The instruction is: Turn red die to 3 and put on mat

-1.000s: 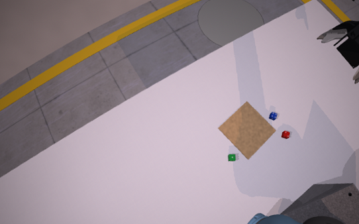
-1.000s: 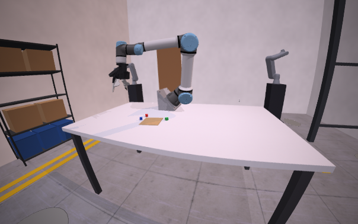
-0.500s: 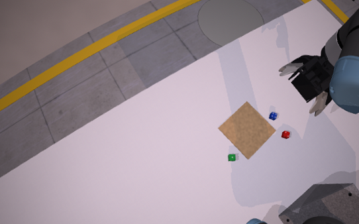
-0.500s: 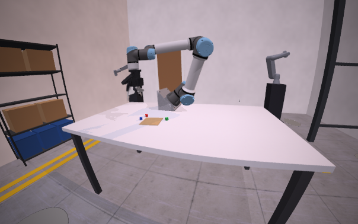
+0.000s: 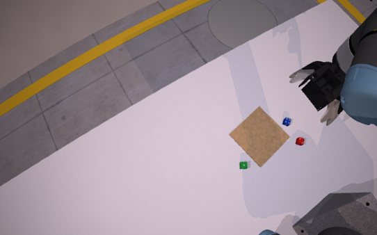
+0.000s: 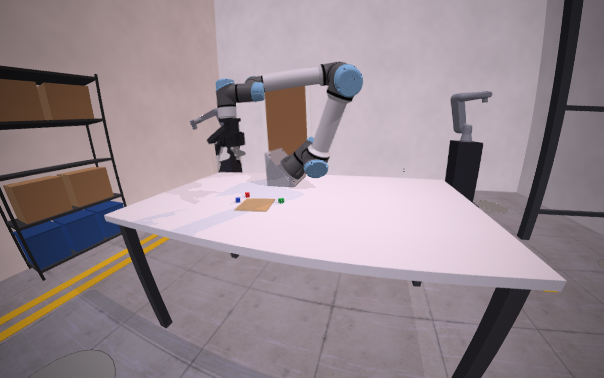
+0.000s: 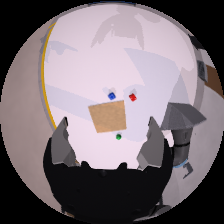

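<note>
Counter [image 5: 122, 185]: white top on dark legs, carrying one mat, three dice and the arm's grey base block [image 5: 344, 215].

Mat [image 5: 259, 136]: tan square, lying flat, turned corner-on in the top view.

Red die [image 5: 299, 141]: sits flat on the bare counter, off the mat, just beside the mat's edge nearest the arm. It touches neither the mat nor another die. Pips are too small to read.

Blue die [image 5: 286, 121]: flat on the counter, just beside the same mat edge, near the red die but apart from it. White pips show on top; the count is unclear.

Green die [image 5: 243, 165]: flat on the counter, off the mat, next to the mat's corner on the side away from the other two dice. Top face appears to show a single white pip.

Gripper [image 5: 312, 98]: black body on the grey and blue arm [image 6: 300, 77], raised well above the counter and pointing down. Its fingers are spread to their full width with nothing between them. In the wrist view the mat and all three dice lie in the gap framed by the two fingers, far below.

Surroundings: shelving with brown boxes [image 6: 55, 150] at the room's side; yellow floor stripes [image 5: 112, 43] beyond the counter edge.
</note>
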Motion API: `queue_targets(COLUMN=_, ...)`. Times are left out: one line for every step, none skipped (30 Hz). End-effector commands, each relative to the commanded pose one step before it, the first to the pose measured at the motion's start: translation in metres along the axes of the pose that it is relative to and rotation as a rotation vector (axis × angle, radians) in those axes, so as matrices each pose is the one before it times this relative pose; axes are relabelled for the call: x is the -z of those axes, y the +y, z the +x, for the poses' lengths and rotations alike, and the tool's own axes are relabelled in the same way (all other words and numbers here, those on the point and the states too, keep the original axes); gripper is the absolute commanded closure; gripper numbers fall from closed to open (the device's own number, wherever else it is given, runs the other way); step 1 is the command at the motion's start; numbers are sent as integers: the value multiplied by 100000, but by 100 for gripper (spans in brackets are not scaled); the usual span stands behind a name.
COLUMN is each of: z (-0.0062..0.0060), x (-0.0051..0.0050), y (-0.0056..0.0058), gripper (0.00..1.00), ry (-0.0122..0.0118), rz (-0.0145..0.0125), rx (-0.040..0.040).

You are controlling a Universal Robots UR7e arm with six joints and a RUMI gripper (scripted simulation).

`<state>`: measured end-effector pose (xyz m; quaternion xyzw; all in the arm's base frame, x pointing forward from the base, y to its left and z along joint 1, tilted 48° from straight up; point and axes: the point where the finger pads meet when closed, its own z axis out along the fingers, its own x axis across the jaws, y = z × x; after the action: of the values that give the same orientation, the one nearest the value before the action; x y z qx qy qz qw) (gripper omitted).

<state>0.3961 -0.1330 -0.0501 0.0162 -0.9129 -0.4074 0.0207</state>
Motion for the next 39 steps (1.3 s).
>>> queue_targets(z=23, x=-129, y=180, gripper=0, ry=94, rz=-63, rx=18)
queue_targets(z=0, x=-87, y=1, gripper=0, ry=1, rz=0, rx=-1)
queue_targets(z=0, x=-156, y=2, gripper=0, ry=2, rz=1, rx=-1)
queue_targets(z=1, x=-235, y=3, gripper=0, ry=2, rz=1, rx=-2)
queue_targets(z=0, x=-324, y=3, gripper=0, ry=0, rz=0, rx=0)
queue_targets(z=0, x=-414, y=4, gripper=0, ry=0, rz=0, rx=0)
queue_targets(z=1, x=-504, y=6, gripper=0, ry=0, rz=0, rx=0)
queue_targets(z=1, x=-591, y=7, gripper=0, ry=0, rz=0, rx=0)
queue_targets(z=1, x=-672, y=7, gripper=0, ry=0, rz=0, rx=0)
queue_targets(z=1, x=-737, y=8, gripper=0, ry=0, rz=0, rx=0)
queue_targets(z=1, x=-774, y=9, gripper=0, ry=0, rz=0, rx=0)
queue_targets(z=1, x=-793, y=9, gripper=0, ry=0, rz=0, rx=0)
queue_targets(z=1, x=-795, y=8, gripper=0, ry=0, rz=0, rx=0)
queue_targets(z=1, x=-779, y=9, gripper=0, ry=0, rz=0, rx=0)
queue_targets(z=0, x=-747, y=8, gripper=0, ry=0, rz=0, rx=0)
queue_targets(z=1, x=-700, y=8, gripper=0, ry=0, rz=0, rx=0)
queue_targets(z=0, x=0, y=0, gripper=0, ry=0, rz=0, rx=0)
queue_targets(z=0, x=0, y=0, gripper=0, ry=0, rz=0, rx=0)
queue_targets(z=0, x=-639, y=7, gripper=0, ry=0, rz=0, rx=0)
queue_targets(z=1, x=-568, y=6, gripper=0, ry=0, rz=0, rx=0)
queue_targets(z=1, x=-489, y=5, gripper=0, ry=0, rz=0, rx=0)
queue_targets(z=1, x=-404, y=5, gripper=0, ry=0, rz=0, rx=0)
queue_targets(z=1, x=-317, y=4, gripper=0, ry=0, rz=0, rx=0)
queue_targets(z=0, x=-232, y=2, gripper=0, ry=0, rz=0, rx=0)
queue_targets(z=0, x=-153, y=2, gripper=0, ry=0, rz=0, rx=0)
queue_targets(z=0, x=-85, y=1, gripper=0, ry=0, rz=0, rx=0)
queue_targets(z=0, x=-34, y=1, gripper=0, ry=0, rz=0, rx=0)
queue_targets(z=0, x=-5, y=0, gripper=0, ry=0, rz=0, rx=0)
queue_targets(z=0, x=0, y=0, gripper=0, ry=0, rz=0, rx=0)
queue_targets(z=0, x=0, y=0, gripper=0, ry=0, rz=0, rx=0)
queue_targets(z=0, x=0, y=0, gripper=0, ry=0, rz=0, rx=0)
queue_targets(z=0, x=0, y=0, gripper=0, ry=0, rz=0, rx=0)
queue_targets(z=0, x=0, y=0, gripper=0, ry=0, rz=0, rx=0)
queue_targets(z=0, x=0, y=0, gripper=0, ry=0, rz=0, rx=0)
queue_targets(z=0, x=0, y=0, gripper=0, ry=0, rz=0, rx=0)
queue_targets(z=0, x=0, y=0, gripper=0, ry=0, rz=0, rx=0)
queue_targets(z=0, x=0, y=0, gripper=0, ry=0, rz=0, rx=0)
queue_targets(z=0, x=0, y=0, gripper=0, ry=0, rz=0, rx=0)
queue_targets(z=0, x=0, y=0, gripper=0, ry=0, rz=0, rx=0)
